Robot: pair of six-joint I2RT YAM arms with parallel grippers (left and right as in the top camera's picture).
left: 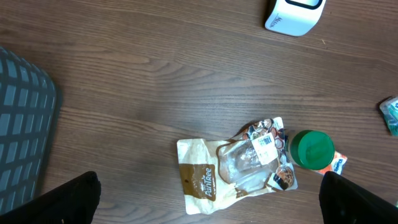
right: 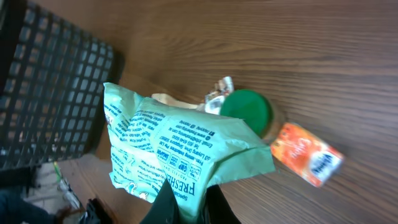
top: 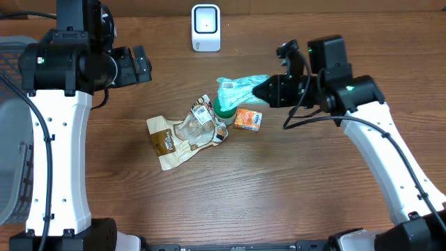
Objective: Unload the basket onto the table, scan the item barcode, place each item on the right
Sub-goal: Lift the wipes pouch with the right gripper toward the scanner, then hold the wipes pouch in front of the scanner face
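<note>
We reckon we're at the carry-to-scanner step. The right gripper (top: pixel 259 90) is pinched shut on one edge of the mint-green crinkly plastic packet (top: pixel 237 87), which looks lifted just above the round green-lidded tub (top: pixel 224 109). There's a small orange carton (top: pixel 247 118) at the tub's 4 o'clock. The left gripper (top: pixel 143 64) hovers at the table's 10 o'clock, jaws spread wide and holding nothing. The white boxy barcode scanner (top: pixel 205 28) stands at 12 o'clock, roughly 11 o'clock from the packet. Next move, we'd say: swing the packet over and face its print to the scanner window. We can't spot the barcode itself, so expect some twisting.
</note>
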